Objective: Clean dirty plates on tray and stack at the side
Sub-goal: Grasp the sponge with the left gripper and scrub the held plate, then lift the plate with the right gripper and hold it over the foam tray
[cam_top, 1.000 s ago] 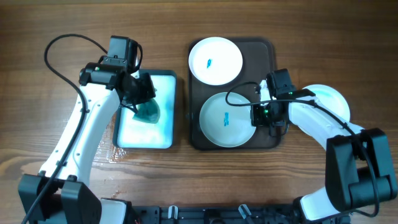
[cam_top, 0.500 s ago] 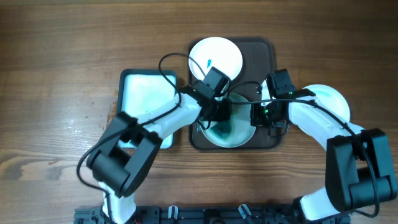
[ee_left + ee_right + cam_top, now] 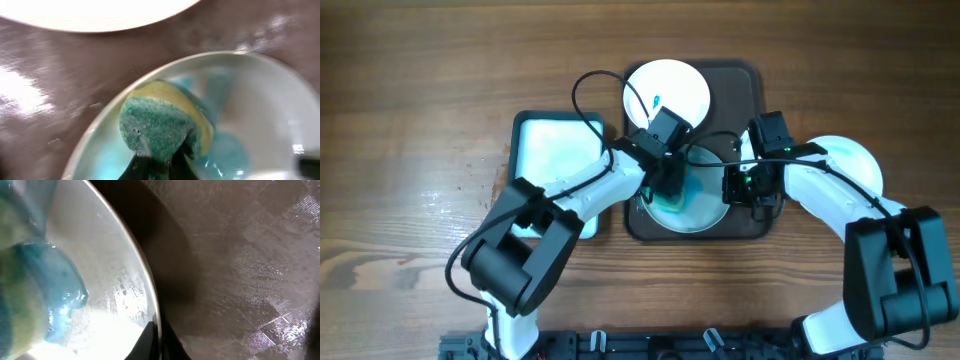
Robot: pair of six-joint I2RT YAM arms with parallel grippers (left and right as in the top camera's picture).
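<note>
Presses sponge (image 3: 160, 125), clamped in left gripper (image 3: 672, 181), onto plate (image 3: 706, 207) at near end of tray (image 3: 746, 82); pinches plate rim with right gripper (image 3: 153, 334).

The jaws pinch a green-and-yellow sponge (image 3: 160, 127) against a wet plate (image 3: 260, 110) on the tray (image 3: 65, 75).

**Wet gloss on white, fine weave on brown**

The counter (image 3: 420, 80) is brown wood with plain grain and a dull sheen. The tray (image 3: 250, 280) looks like dark brown plastic, stamped with a fine woven texture that catches light in patches. The near plate (image 3: 260, 110) is smooth, glossy white under a streaky wet film tinted blue. The far plate (image 3: 670, 85) is smooth white too. The sponge (image 3: 155, 127) has a rough, grainy green scouring face over soft yellow foam.
</note>
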